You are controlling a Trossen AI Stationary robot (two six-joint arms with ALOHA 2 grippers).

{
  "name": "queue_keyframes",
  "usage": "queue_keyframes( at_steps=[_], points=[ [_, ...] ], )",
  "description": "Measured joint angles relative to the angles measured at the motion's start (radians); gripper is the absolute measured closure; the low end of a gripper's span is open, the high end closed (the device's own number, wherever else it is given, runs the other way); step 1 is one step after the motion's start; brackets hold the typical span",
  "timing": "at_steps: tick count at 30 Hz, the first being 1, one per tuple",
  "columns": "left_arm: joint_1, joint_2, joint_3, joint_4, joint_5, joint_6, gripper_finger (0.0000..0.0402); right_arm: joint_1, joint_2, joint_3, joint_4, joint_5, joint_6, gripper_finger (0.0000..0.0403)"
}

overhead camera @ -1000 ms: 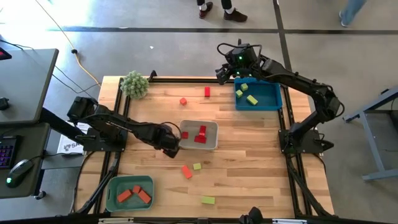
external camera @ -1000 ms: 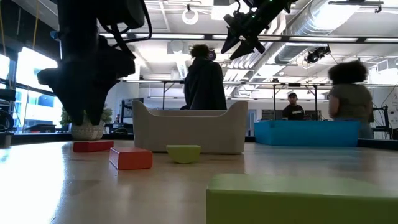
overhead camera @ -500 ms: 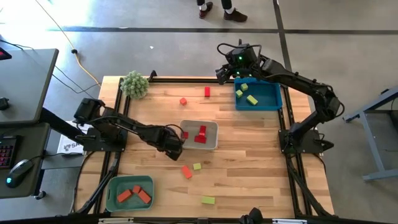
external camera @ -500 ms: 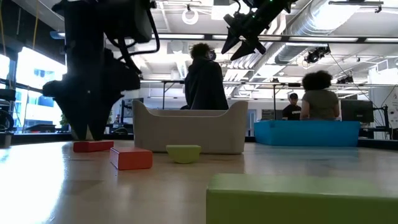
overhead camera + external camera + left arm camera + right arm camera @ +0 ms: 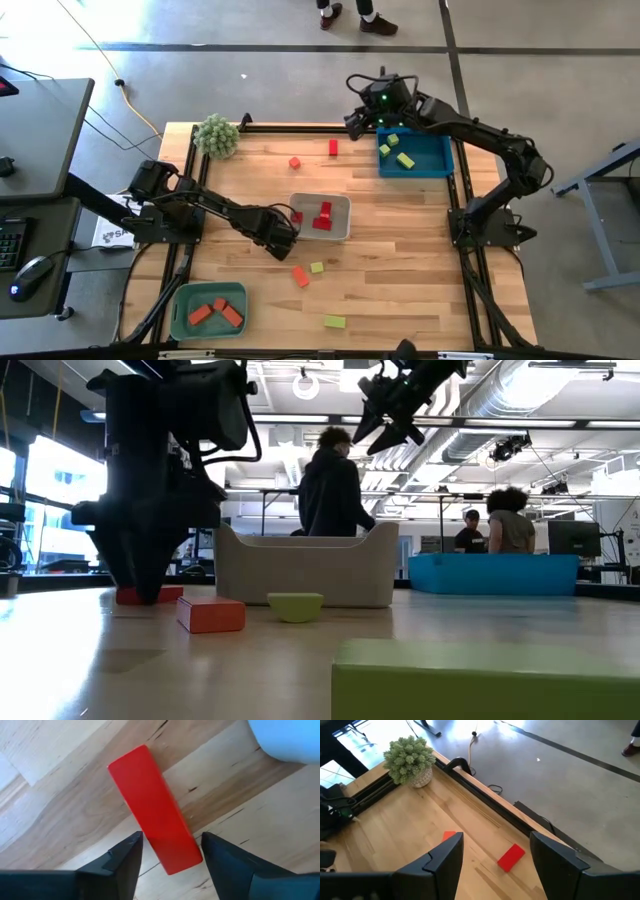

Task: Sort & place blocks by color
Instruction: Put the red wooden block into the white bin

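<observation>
Down at the table beside the white tray [image 5: 340,232], the left gripper [image 5: 170,851] straddles a red bar [image 5: 152,810], fingers apart around its end but not gripping it. Farther right, the right gripper [image 5: 356,118] hovers open-fingered by the blue tray [image 5: 440,165].

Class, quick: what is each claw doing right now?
Left claw: open, fingers straddling a red rectangular bar block, not gripping.
Right claw: open, empty.
</observation>
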Motion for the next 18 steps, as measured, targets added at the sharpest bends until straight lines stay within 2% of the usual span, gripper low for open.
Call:
queue_keyframes(
  at_steps=[9,15,18],
  points=[
    [0.001,0.0,0.001,0.002,0.012,0.145,0.0322,0.022,0.0,0.0,0.0,-0.001,-0.002,0.0187],
    [0.002,-0.025,-0.003,-0.033,0.01,0.177,0.0328,0.037,0.0,0.0,-0.001,-0.002,-0.002,0.0187],
    [0.011,-0.052,-0.013,-0.115,0.001,0.191,0.0328,0.048,0.0,0.0,-0.002,-0.002,-0.002,0.0187]
  ],
)
